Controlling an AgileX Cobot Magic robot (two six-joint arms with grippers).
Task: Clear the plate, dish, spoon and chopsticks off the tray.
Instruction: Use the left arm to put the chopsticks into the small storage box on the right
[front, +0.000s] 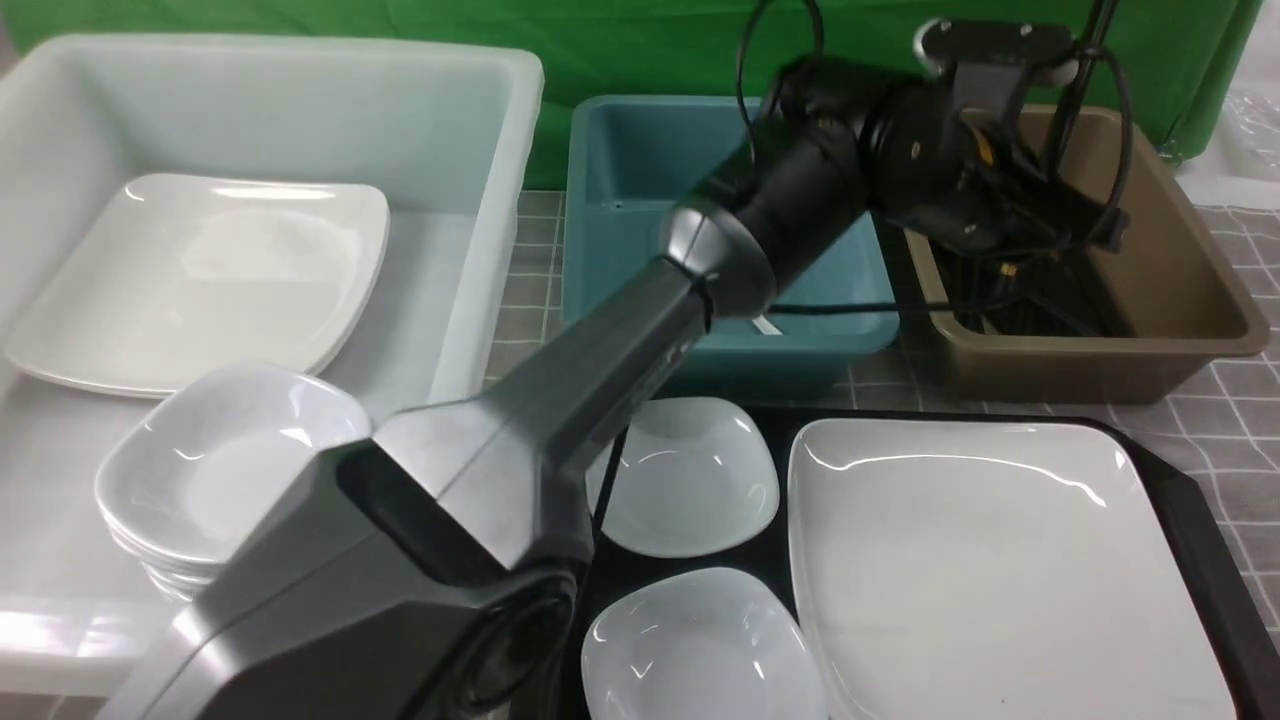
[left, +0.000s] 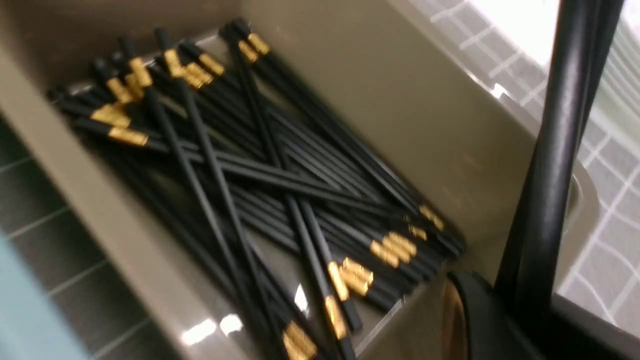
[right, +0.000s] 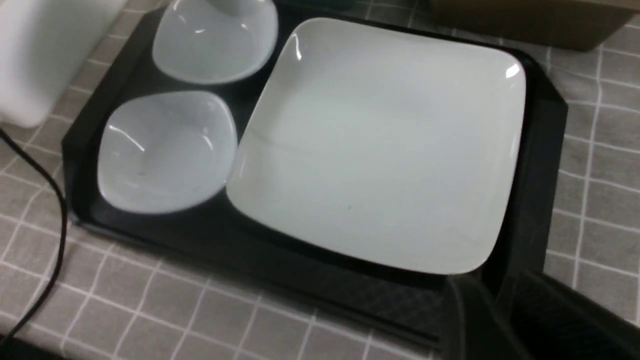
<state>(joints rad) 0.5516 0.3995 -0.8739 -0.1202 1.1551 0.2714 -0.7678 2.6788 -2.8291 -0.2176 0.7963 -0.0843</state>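
The white plate (front: 990, 570) (right: 380, 145) lies on the black tray (front: 1190, 500) (right: 540, 165), beside two small dishes (front: 690, 475) (front: 700, 650). My left arm reaches across to the brown tub (front: 1190, 300). Over it, the left gripper (front: 1040, 215) (left: 520, 310) is shut on black chopsticks (left: 560, 150) that stick up from its jaws. Several more chopsticks (left: 260, 175) lie piled in the tub. My right gripper (right: 505, 310) hovers at the tray's corner near the plate, its fingers slightly apart with nothing between them. The spoon is out of view.
A big white tub (front: 480, 200) on the left holds another plate (front: 200, 280) and stacked dishes (front: 230, 470). A teal tub (front: 620, 200) stands behind the tray, partly covered by my left arm. A grey checked cloth (right: 150, 310) covers the table.
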